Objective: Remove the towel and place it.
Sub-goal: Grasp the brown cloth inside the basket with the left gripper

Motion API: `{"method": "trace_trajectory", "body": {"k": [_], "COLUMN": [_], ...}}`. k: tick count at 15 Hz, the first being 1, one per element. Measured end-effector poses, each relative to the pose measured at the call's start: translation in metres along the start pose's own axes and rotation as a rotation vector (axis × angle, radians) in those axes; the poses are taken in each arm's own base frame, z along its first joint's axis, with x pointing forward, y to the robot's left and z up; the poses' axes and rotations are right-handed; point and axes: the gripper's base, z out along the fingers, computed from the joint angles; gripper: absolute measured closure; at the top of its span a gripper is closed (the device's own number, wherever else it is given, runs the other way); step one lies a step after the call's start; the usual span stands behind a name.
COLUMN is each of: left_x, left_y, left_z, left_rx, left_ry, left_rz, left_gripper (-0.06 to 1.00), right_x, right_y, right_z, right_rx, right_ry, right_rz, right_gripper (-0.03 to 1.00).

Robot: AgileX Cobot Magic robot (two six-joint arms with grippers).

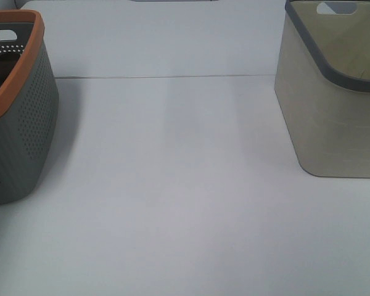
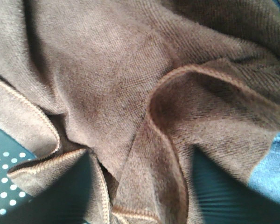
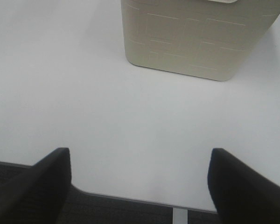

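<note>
towel [image 2: 107, 84] is inside the grey perforated basket [image 1: 24, 117] with the orange rim, on the left side of the white table [image 1: 172, 185]. the left wrist view shows it best: dark brown terry, crumpled into thick folds, filling nearly the whole view. its hem is stitched in lighter tan thread and curls through the folds in a loop. the basket's dark inner wall with rows of small holes [image 2: 7, 163] shows under the towel's edge. a blue cloth [image 2: 277, 168] sits just beside the towel, partly tucked under one fold. left gripper: fingers are partly open over the towel, can't tell whether they're moving. right gripper [image 3: 140, 154] is spread wide with nothing between its fingers. both black fingers [image 3: 42, 186] hang over the near table edge, above bare tabletop. ahead of it stands the beige basket [image 3: 196, 42], well apart from the gripper, with a faint relief of rectangular lines on its wall. in the high view that beige basket [image 1: 333, 123] sits on the right side, with a dark grey rim and a handle cutout [image 1: 337, 8] in its far wall. the grey basket has a matching handle slot [image 1: 6, 35]. the two baskets stand well apart, with open tabletop between them.
</note>
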Motion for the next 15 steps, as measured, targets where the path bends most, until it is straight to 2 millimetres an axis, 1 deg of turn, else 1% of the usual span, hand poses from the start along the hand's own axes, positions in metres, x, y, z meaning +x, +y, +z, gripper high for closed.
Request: {"method": "trace_trajectory", "body": {"k": [2,6,9,13,14,15], "left_x": [-0.0001,-0.0003,-0.0004,-0.001,-0.0014,-0.0014], "left_y": [0.0002,0.0003,-0.0018,-0.0011,-0.0012,-0.0012], "left_z": [0.0,0.0004,0.0091,0.0095,0.0095,0.0095], "left_rx": [-0.002,-0.003,0.013,0.004,0.004,0.004], "left_ry": [-0.001,-0.002,0.006,0.0,-0.001,-0.001], "left_rz": [-0.001,-0.008,-0.032,-0.076,-0.076,-0.077], "left_gripper": [0.58,0.59,0.59,0.6,0.64,0.75], "right_x": [0.0,0.0,0.0,0.0,0.0,0.0], "right_y": [0.0,0.0,0.0,0.0,0.0,0.0], "right_z": [0.0,0.0,0.0,0.0,0.0,0.0], "right_rx": [0.0,0.0,0.0,0.0,0.0,0.0], "right_ry": [0.0,0.0,0.0,0.0,0.0,0.0], "right_rz": [0.0,0.0,0.0,0.0,0.0,0.0], "right_gripper": [0.26,0.26,0.26,0.26,0.26,0.26]}}
